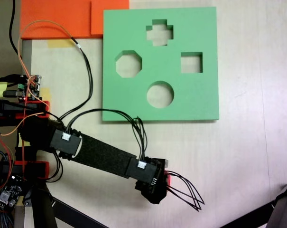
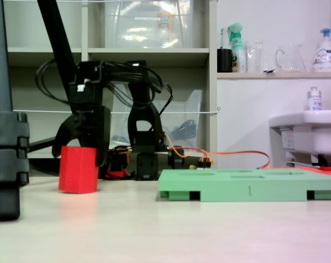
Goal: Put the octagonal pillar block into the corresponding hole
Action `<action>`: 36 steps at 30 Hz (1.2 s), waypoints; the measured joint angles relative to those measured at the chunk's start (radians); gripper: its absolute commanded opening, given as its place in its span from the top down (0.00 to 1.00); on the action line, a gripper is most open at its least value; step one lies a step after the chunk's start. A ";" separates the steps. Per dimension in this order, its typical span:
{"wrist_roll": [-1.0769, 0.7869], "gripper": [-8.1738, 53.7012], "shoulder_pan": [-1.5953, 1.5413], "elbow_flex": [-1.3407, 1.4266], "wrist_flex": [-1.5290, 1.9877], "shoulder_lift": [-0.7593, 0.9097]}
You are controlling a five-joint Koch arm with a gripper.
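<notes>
The red octagonal pillar block stands upright on the table at the left of a fixed view. My gripper hangs right over it, one jaw on each side of its top; I cannot make out whether the jaws touch it. From above, my gripper covers the block, and only a red sliver shows. The green board lies further up the table. Its eight-sided corresponding hole is at the board's left, well away from the gripper.
The board also has cross, square and round cutouts. Orange foam sheets lie at the top left. Black tripod legs stand near the block. Cables loop around the arm's base.
</notes>
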 measured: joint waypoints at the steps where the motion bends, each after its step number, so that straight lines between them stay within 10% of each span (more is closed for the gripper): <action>1: 0.000 0.41 0.011 -0.008 0.023 -0.005; 24: 0.147 0.52 -0.307 -0.051 0.328 0.334; 36: 0.847 0.52 -1.069 0.061 0.255 0.439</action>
